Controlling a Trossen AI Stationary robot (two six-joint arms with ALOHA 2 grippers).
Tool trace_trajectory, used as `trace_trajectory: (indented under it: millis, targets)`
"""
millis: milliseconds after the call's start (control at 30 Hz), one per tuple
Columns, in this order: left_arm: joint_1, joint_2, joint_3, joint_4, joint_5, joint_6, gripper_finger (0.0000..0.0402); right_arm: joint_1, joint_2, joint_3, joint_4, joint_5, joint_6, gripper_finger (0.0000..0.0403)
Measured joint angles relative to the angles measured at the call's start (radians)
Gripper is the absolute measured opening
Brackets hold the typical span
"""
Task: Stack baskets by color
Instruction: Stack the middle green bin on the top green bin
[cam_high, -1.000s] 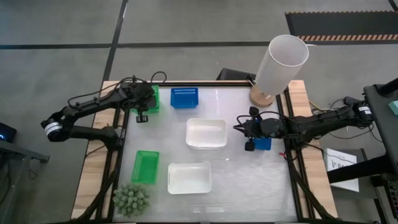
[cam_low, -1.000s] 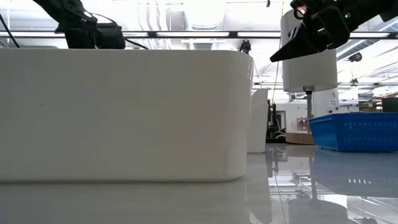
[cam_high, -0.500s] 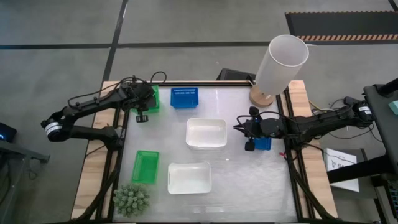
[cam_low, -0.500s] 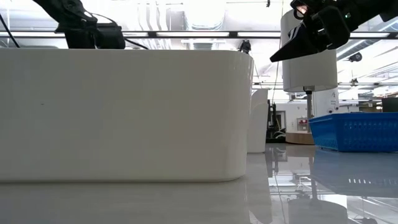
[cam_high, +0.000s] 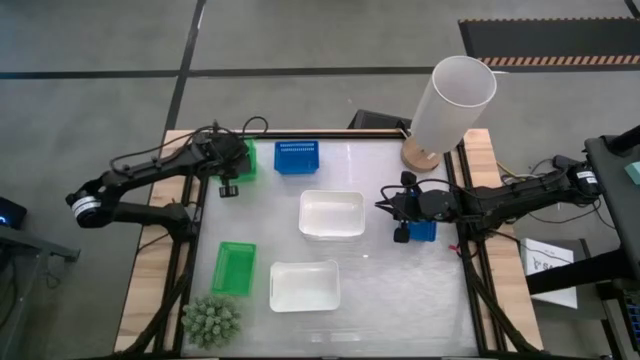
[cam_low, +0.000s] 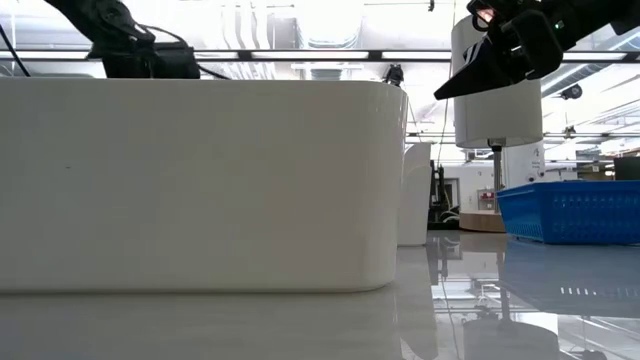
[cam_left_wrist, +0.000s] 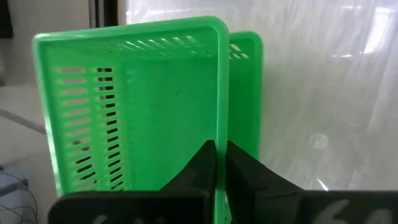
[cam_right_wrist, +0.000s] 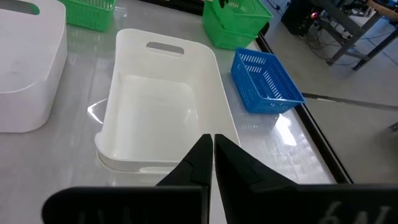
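Reaching left arm: stretching in from the left side, its wrist lying over the far left corner of the glossy white table (cam_high: 400, 300).
Left gripper (cam_left_wrist: 217, 146): fingers are clenching one thin side wall of a bright green slotted plastic basket (cam_left_wrist: 137, 106), the rim running between the two tips.
Held basket: its open inside is lying to one side of the fingers; a second green edge is showing just past them on the other side, and I cannot tell whether that is a separate basket.
Right arm: extending in from the right side, low and nearly level, the wrist pointing toward the table's middle.
Right gripper (cam_right_wrist: 209, 138): fingers are pressing tight together with nothing between them, hanging clear above the tabletop.
Small blue slotted basket (cam_high: 424, 231): sitting partly hidden under the right wrist, behind the fingertips.
Shallow white rectangular plastic basket (cam_high: 331, 214): lying straight ahead of the right fingers, just below them.
Second white basket (cam_high: 304, 285): resting off to the side of the right fingers, well apart.
Far blue slotted basket (cam_high: 296, 156): standing near the left fingers, beside the held basket.
Loose green basket (cam_high: 234, 268): lying well apart from both grippers, beside the second white basket.
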Motion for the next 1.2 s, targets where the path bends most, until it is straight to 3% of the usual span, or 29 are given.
trace_trajectory:
  millis: [500,933,1200]
  targets:
    - [0.0,0.0,-0.042,0.021,-0.003,0.001,0.0002,0.0,0.0,0.0,0.0,0.0,0.0,0.0009]
    - [0.0,0.0,-0.042,0.033,-0.003,0.001,0.0064,0.0,0.0,0.0,0.0,0.0,-0.001,0.0009]
    - [-0.001,0.0,0.01,0.028,-0.005,0.0,0.007,0.0,0.0,0.0,0.0,0.0,-0.001,0.0009]
